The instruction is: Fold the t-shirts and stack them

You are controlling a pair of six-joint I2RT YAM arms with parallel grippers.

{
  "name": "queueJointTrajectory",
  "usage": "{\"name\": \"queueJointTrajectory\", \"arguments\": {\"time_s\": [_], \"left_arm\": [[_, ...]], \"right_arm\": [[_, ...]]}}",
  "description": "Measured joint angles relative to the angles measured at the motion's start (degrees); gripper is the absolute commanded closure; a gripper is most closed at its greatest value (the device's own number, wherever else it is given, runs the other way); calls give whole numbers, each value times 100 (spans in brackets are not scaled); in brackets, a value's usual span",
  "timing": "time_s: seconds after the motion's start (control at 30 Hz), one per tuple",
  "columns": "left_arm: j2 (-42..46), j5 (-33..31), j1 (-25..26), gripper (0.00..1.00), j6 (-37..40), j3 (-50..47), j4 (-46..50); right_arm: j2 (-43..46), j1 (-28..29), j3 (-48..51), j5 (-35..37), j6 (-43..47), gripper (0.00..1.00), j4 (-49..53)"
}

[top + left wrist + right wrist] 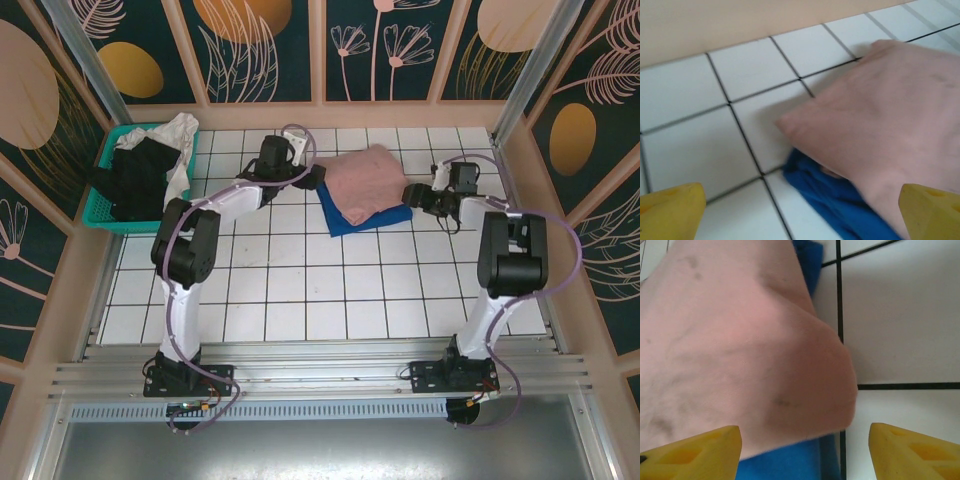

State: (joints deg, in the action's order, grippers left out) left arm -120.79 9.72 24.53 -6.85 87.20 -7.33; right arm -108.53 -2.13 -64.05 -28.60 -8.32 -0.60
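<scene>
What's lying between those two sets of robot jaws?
A folded pink tee lying on a blue tee, on the white tiled table. The top view shows the stack between the open jaws, and both wrist views show it close up.

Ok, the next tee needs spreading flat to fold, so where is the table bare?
The widest bare tiles lie between the left arm and the right arm, nearer than the pink t-shirt, which lies on the blue t-shirt. Crowded: that far middle, with the left claw and right claw flanking the pair, and the far-left corner, held by the teal basket.
</scene>
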Motion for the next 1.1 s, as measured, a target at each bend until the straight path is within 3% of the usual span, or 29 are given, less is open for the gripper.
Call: {"name": "queueJointTrajectory", "arguments": {"time_s": [0.2, 0.43, 0.8, 0.97, 1.1], "left_arm": [[219, 879, 483, 3, -992, -514, -195], [-111, 1648, 697, 4, -1764, -505, -232], [-407, 1821, 699, 4, -2118, -304, -118], [-619, 1812, 732, 7, -2173, -98, 2], [-756, 1757, 776, 20, -2212, 50, 85]], "right_arm": [[-450, -4, -378, -175, -162, 34, -140], [-544, -2, -459, -446, -323, 57, -356], [-586, 155, -730, -146, -262, 90, -22], [-544, 315, -931, 227, -284, 94, 380], [-328, 415, -935, 409, -415, 96, 592]]}}
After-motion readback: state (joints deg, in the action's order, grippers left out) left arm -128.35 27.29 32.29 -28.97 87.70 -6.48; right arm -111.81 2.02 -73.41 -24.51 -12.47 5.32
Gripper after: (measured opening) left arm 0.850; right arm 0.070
